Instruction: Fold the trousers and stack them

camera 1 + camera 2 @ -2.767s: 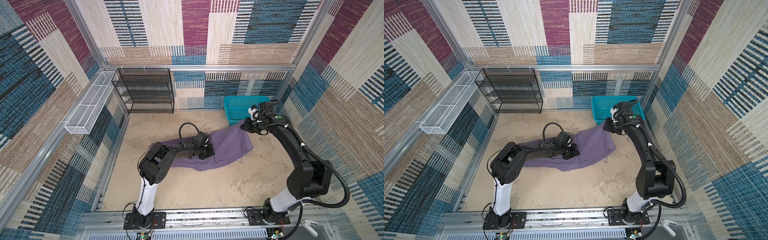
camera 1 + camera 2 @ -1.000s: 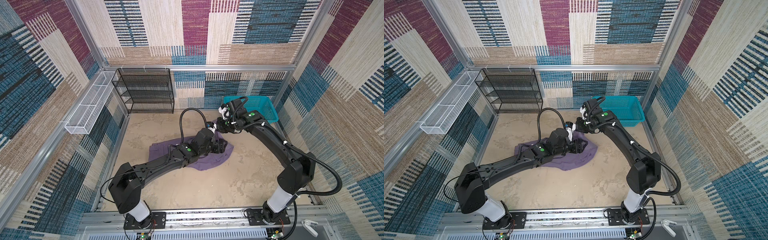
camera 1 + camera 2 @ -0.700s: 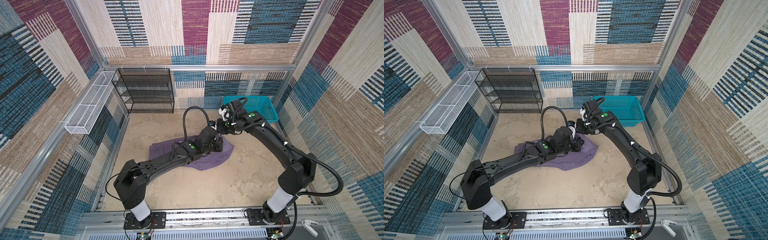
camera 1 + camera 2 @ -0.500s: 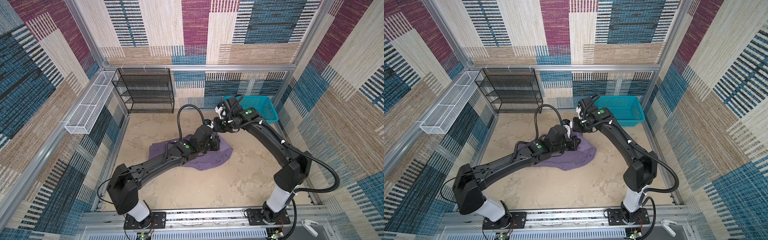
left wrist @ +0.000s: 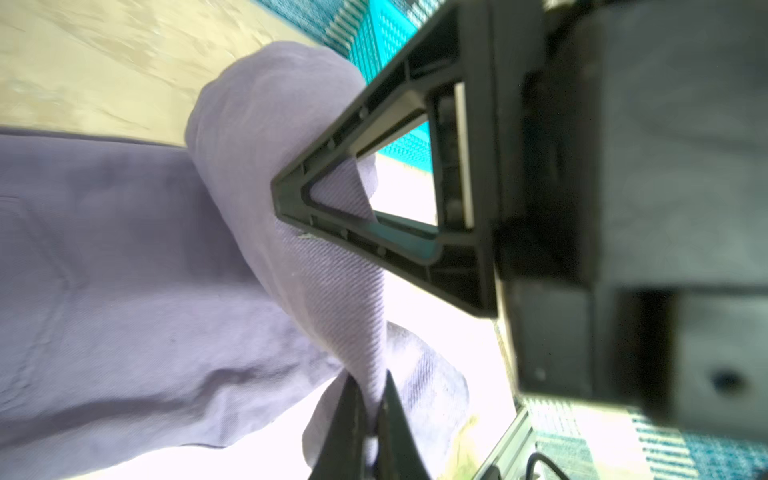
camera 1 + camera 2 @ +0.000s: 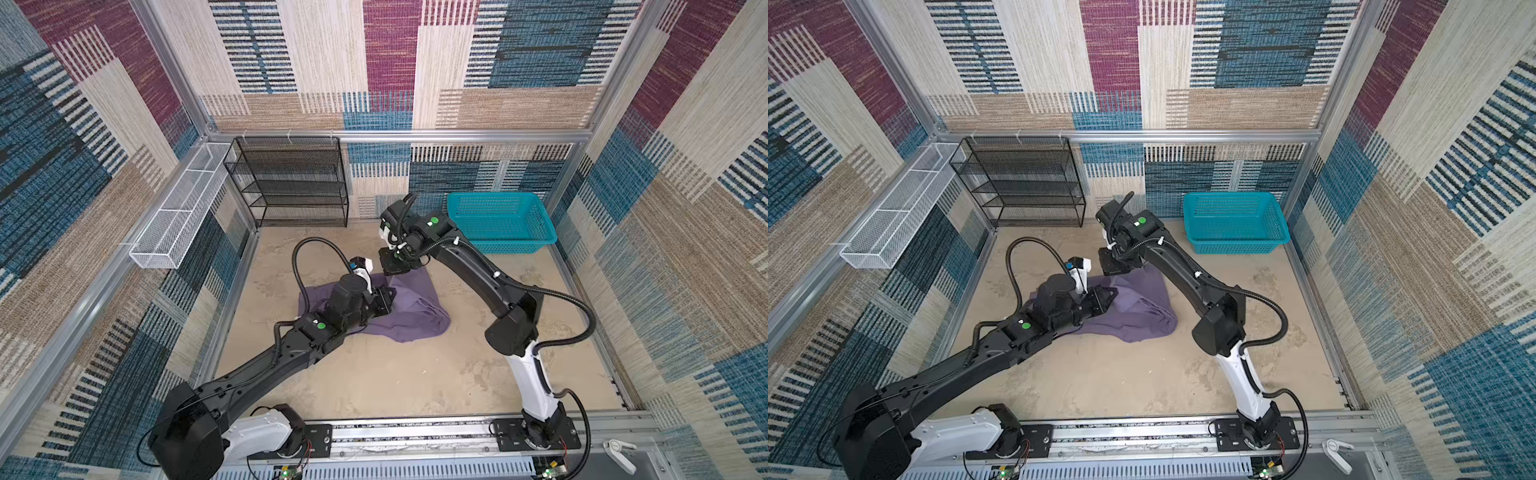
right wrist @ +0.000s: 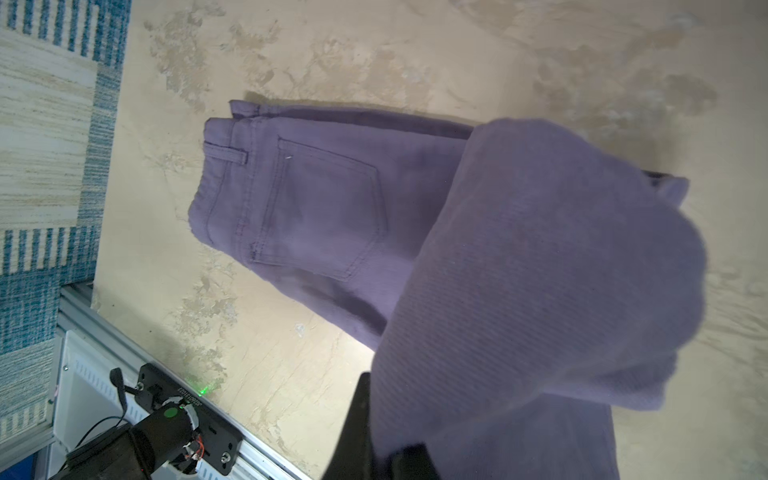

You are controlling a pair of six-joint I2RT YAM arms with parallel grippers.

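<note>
The muted-purple trousers point(image 6: 415, 316) point(image 6: 1142, 311) lie bunched and partly folded over on the sandy floor in both top views. In the right wrist view the waistband and back pocket point(image 7: 316, 208) lie flat, and a leg rises in a fold to my right gripper point(image 7: 380, 440), which is shut on it. That gripper point(image 6: 395, 268) point(image 6: 1113, 266) hangs over the cloth's far edge. Just in front, my left gripper point(image 6: 384, 297) point(image 6: 1106, 301) point(image 5: 370, 399) is shut on a fold of the same cloth.
A teal basket point(image 6: 498, 224) point(image 6: 1233, 224) stands at the back right against the wall. At the back left is a black wire shelf point(image 6: 291, 183), with a white wire tray point(image 6: 178, 216) on the left wall. Bare floor lies in front of the trousers.
The right gripper has carried the leg end from beside the basket leftward over the trousers. The left gripper has closed on a fold and shifted back-left with it.
</note>
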